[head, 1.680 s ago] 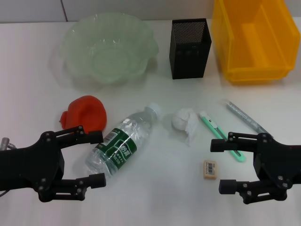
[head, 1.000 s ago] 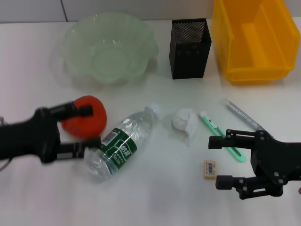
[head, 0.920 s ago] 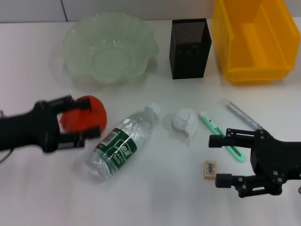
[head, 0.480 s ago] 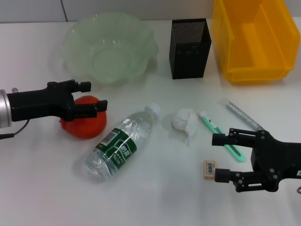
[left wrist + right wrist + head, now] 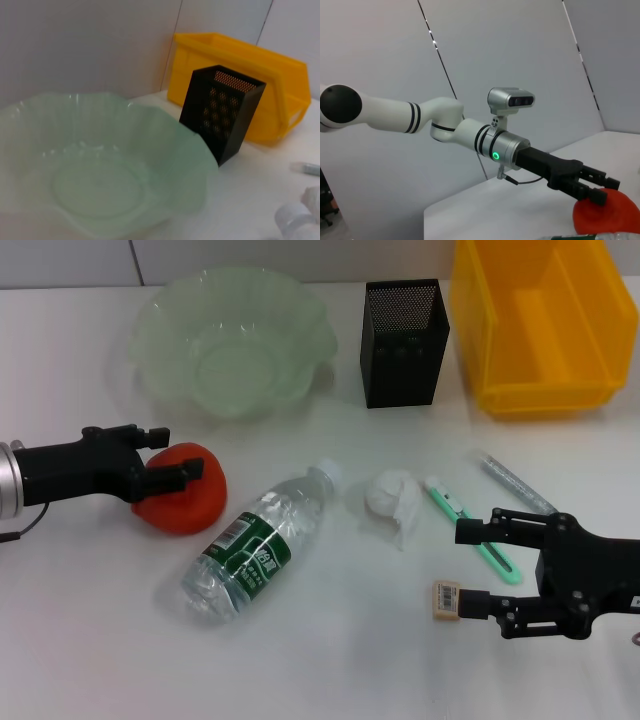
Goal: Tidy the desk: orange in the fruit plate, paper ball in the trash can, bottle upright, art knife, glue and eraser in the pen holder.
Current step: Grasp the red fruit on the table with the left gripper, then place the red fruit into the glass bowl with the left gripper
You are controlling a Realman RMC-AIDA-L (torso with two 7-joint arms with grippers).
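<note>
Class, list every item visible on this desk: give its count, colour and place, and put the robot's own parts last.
Fruit plate: 1, pale green, far left.
Pen holder: 1, black mesh, far centre.
Bin: 1, yellow, far right.
Orange: 1, orange-red, left.
Bottle: 1, clear with green label, lying centre.
Paper ball: 1, white, centre.
Art knife: 1, green, right.
Glue: 1, grey stick, right.
Eraser: 1, tan, near right.
Left gripper: 1, black, open around orange.
Right gripper: 1, black, open by eraser.
</note>
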